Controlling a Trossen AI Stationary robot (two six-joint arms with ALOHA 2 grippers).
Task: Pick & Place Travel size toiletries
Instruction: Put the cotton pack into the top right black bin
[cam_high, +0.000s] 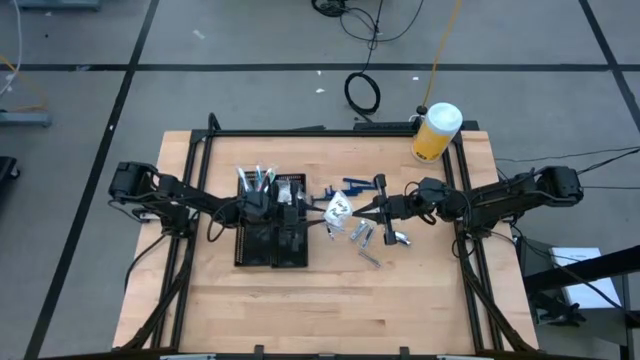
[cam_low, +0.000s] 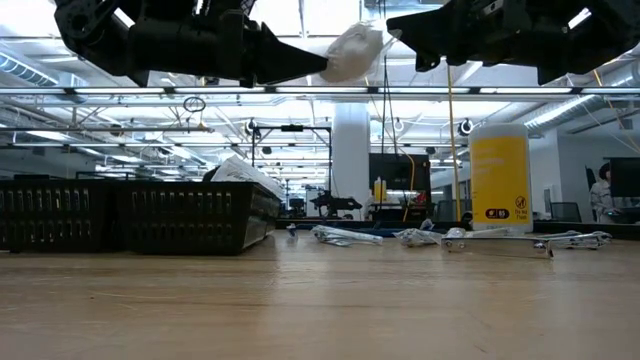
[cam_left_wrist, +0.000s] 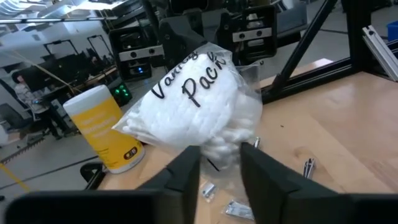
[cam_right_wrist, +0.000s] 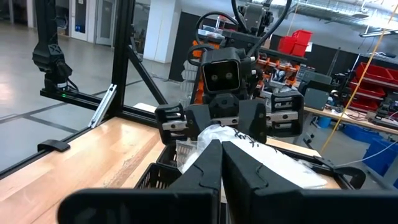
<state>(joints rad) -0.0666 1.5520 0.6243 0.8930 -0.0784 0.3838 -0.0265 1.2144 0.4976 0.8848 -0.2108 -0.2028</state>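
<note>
The left gripper (cam_high: 322, 212) was above the table just right of the black tray (cam_high: 272, 240), its 2 fingers (cam_left_wrist: 186, 171) closing on the lower edge of a clear packet of white cotton (cam_left_wrist: 193, 106) printed "Variety Pack". The low view showed that packet (cam_low: 350, 52) held high in the air, well clear of the table top. In the high view the packet (cam_high: 339, 208) sat between the 2 grippers.

The right gripper (cam_high: 372, 207) faced the left one from the opposite side, its fingers (cam_right_wrist: 217, 168) pressed together on the edge of the packet.

Remaining toiletries lay on the wooden table (cam_high: 420, 290) right of the tray: blue razor-like pieces (cam_high: 352, 184) towards the far edge, small silvery tubes (cam_high: 364, 236) nearer the middle. Thin sticks (cam_high: 258, 178) stood at the tray's far end. The yellow jar with white lid (cam_high: 436, 132) stood at the far right corner of the table.
</note>
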